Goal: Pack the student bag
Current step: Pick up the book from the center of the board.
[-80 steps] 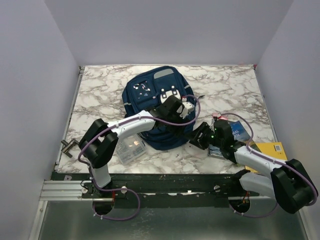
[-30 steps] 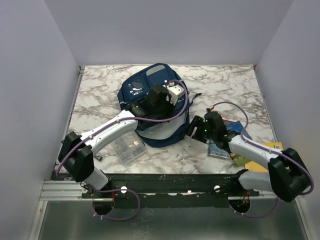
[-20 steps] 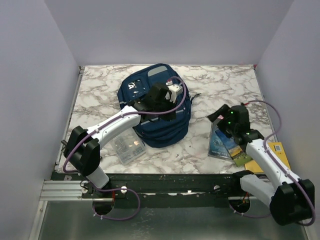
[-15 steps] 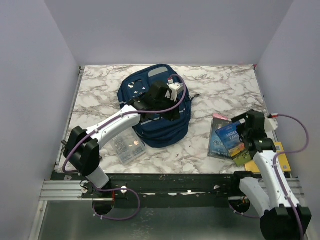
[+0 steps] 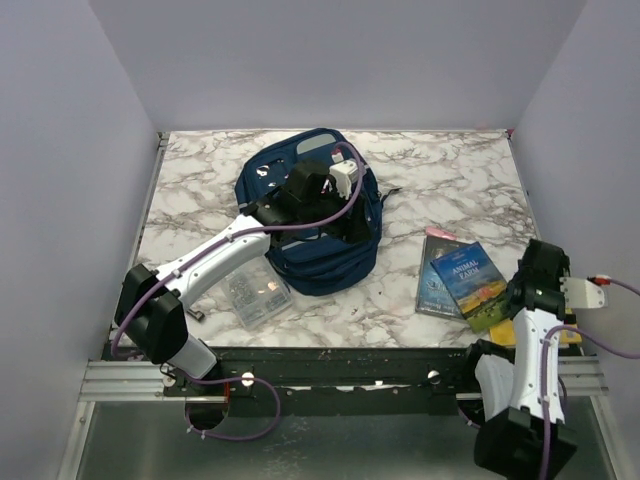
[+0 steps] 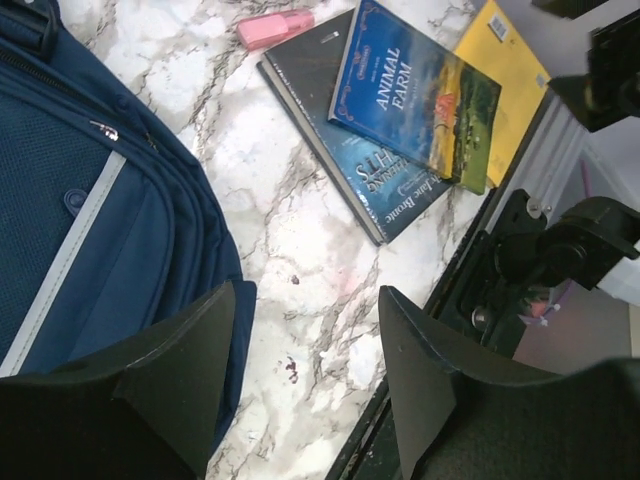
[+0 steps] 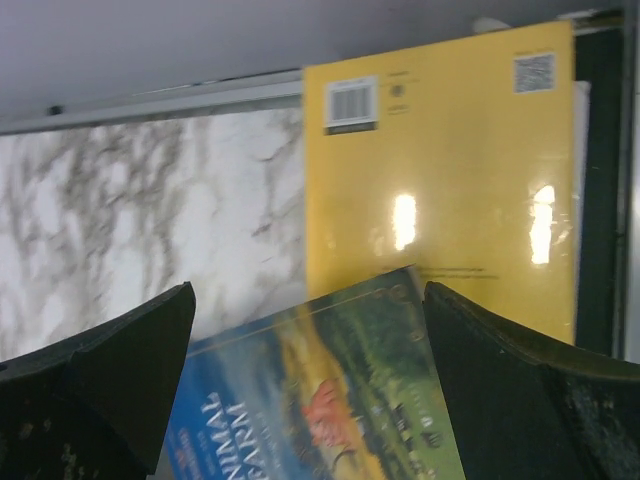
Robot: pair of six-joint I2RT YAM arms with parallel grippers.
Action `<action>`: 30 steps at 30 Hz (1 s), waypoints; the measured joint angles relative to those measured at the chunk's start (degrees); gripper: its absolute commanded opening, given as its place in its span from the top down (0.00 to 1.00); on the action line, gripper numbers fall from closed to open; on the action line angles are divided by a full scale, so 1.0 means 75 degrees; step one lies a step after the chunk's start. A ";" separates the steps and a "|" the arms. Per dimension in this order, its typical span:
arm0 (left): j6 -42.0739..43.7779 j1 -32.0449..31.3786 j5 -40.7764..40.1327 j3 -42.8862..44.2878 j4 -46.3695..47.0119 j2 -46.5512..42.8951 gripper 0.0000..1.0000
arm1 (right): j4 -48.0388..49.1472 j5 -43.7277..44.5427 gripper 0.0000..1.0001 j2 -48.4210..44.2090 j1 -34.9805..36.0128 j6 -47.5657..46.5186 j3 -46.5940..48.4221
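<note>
Evidently little is packed: the student bag (image 5: 325,262) lies mid-table, while the Animal Farm book (image 5: 477,283), a dark book (image 5: 432,290), a yellow book (image 7: 440,170) and a clear box (image 5: 255,293) are left outside. The left gripper (image 6: 305,300) and the right gripper (image 7: 310,295) are seen parted and empty.

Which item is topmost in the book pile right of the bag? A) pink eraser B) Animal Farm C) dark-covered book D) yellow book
B: Animal Farm overlaps the dark-covered book in the left wrist view and covers the yellow book's edge in the right wrist view.
</note>
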 measured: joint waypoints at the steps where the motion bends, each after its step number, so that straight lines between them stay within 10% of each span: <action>1: -0.0026 0.0000 0.0032 -0.0015 0.0035 -0.0038 0.37 | 0.0119 -0.0189 0.00 0.0082 -0.0449 -0.0087 -0.0160; 21: -0.1489 -0.0828 -0.0300 -0.0933 0.1591 -0.0452 0.28 | 0.2617 -0.3987 0.06 0.1358 -0.1944 -0.1996 -0.1408; 30: -0.3075 -0.1690 -0.1373 -0.0557 0.2480 0.1751 0.25 | 0.3456 -0.5861 0.10 0.1378 -0.1851 -0.2291 -0.1696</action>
